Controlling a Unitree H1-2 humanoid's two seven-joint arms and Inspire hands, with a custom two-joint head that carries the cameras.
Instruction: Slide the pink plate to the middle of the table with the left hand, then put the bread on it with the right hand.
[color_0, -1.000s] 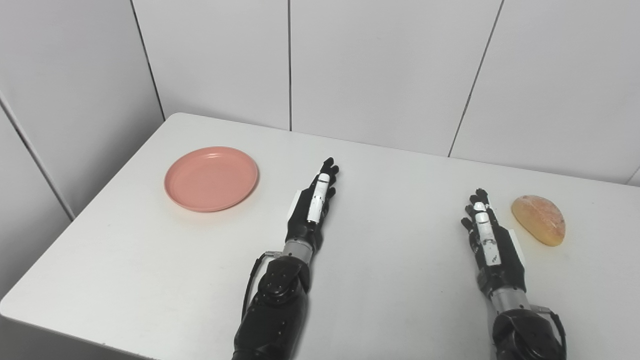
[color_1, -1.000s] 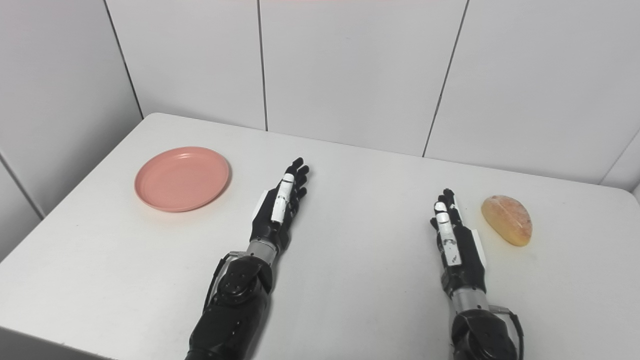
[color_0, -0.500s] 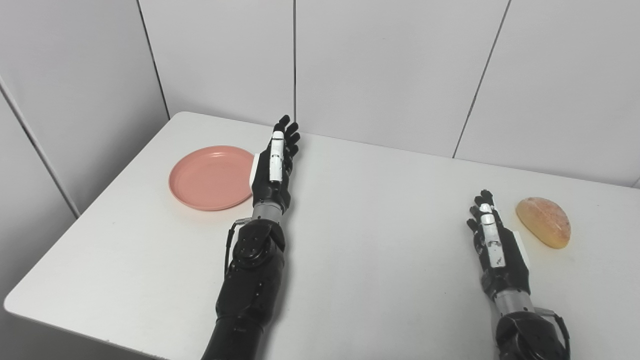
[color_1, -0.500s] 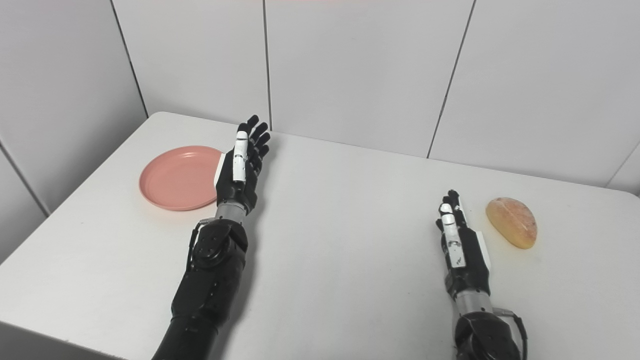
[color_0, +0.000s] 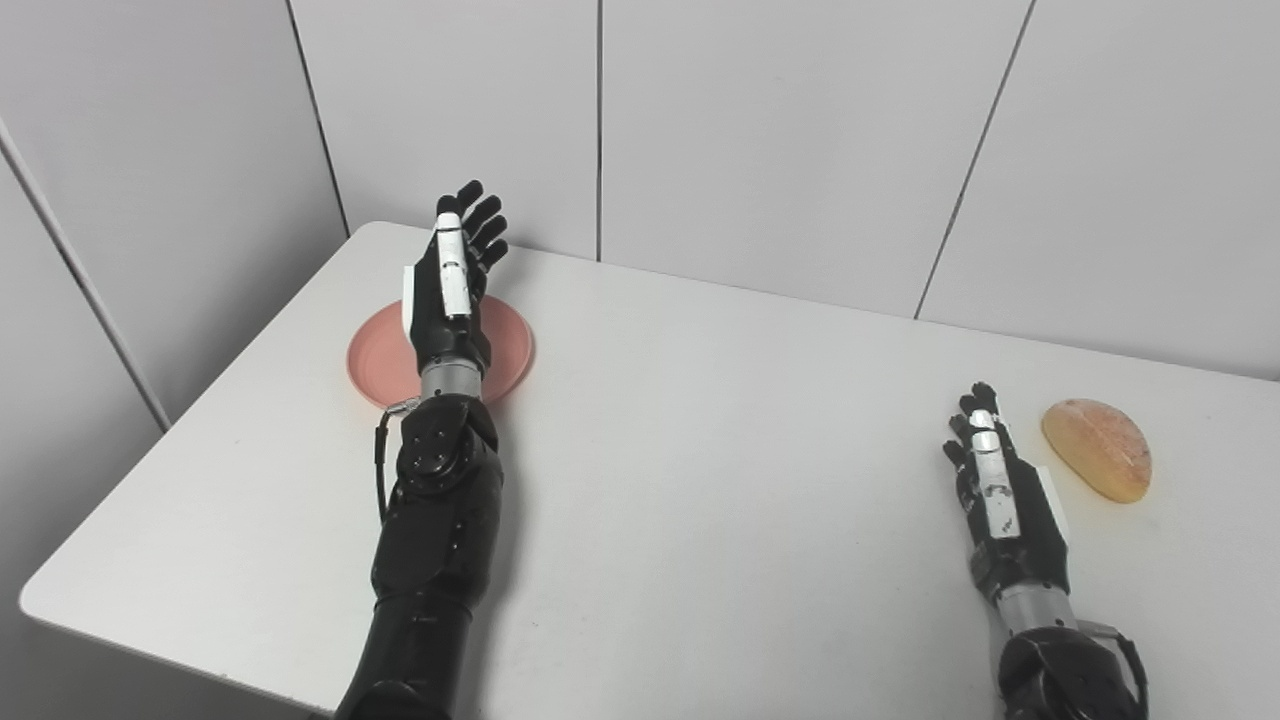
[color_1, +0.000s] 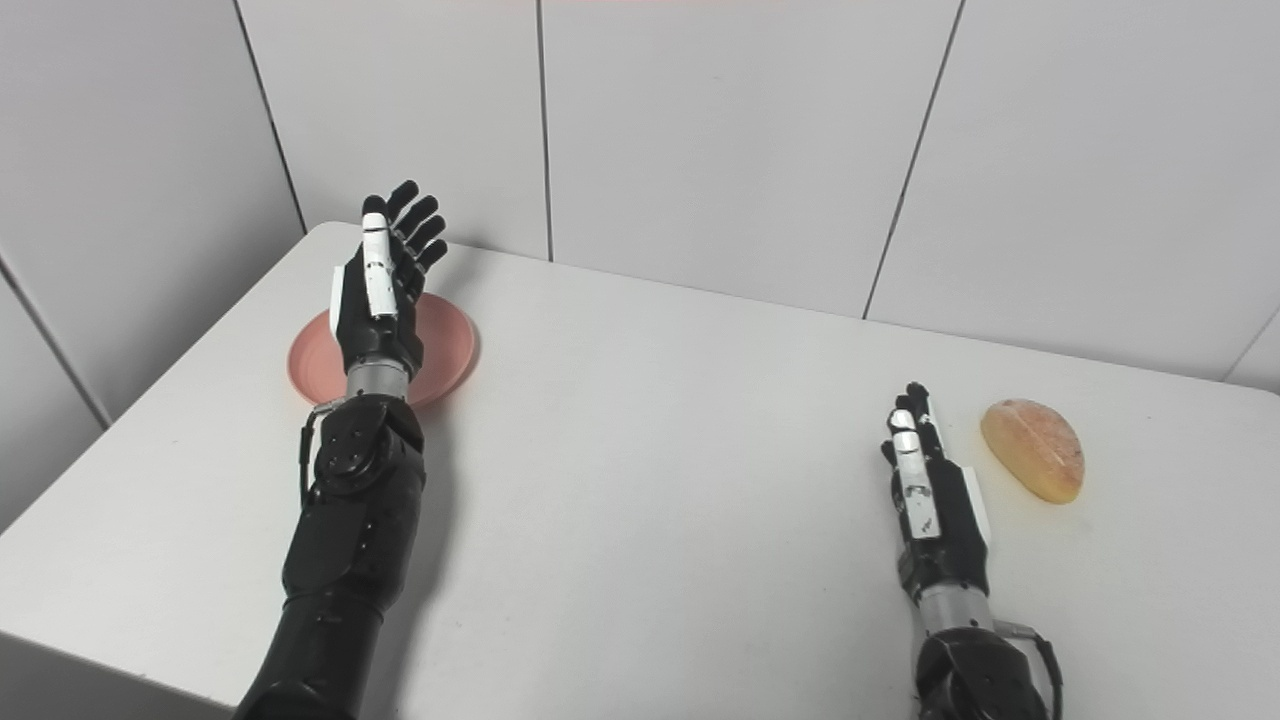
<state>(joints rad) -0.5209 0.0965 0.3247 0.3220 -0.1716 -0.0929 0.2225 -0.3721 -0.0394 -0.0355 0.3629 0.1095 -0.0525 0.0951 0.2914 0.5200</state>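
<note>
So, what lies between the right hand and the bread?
Nothing: only a bare strip of table separates right hand and bread, in both eye views.

Left hand (color_0: 448, 290) & forearm cover the middle of the pink plate (color_0: 510, 345); we see only its side rims, can't tell if hand touches it. Both arms cut off at bottom edge. Table (color_0: 700, 480) runs off frame at right.
</note>
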